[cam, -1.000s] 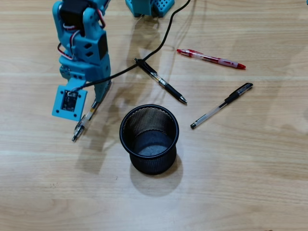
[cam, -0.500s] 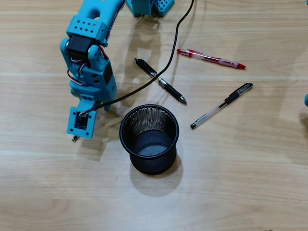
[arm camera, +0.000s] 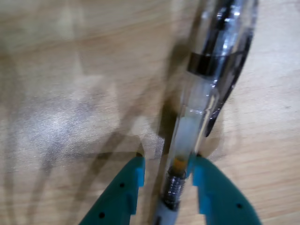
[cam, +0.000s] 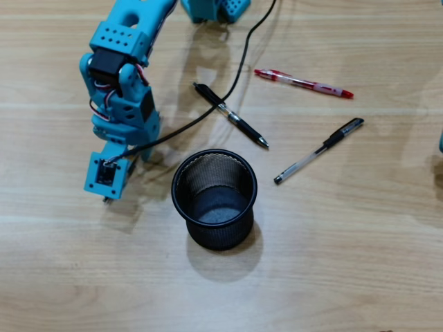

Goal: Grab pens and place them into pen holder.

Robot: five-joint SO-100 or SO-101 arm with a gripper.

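The grey and clear pen (arm camera: 206, 79) lies between my gripper's (arm camera: 167, 159) teal fingers in the wrist view. The right finger touches its barrel and a gap shows on the left side. The jaws stand open around it. From overhead, my arm covers this pen and only its tip (cam: 105, 199) pokes out below the wrist camera board. The black wire-mesh pen holder (cam: 220, 238) stands upright to the right of the arm. Beyond it lie a black pen with a clear barrel (cam: 230, 116), a red pen (cam: 303, 84) and a clear pen with a black cap (cam: 318, 151).
A black cable (cam: 228, 90) runs from the top edge down to the wrist, crossing the black pen's middle. The arm's base (cam: 208, 8) sits at the top edge. A teal object (cam: 440, 142) shows at the right edge. The table is light wood.
My arm has swung over the grey and clear pen, hiding all but its tip. The pen's tip has stayed in the same spot. The other pens and the holder have not moved.
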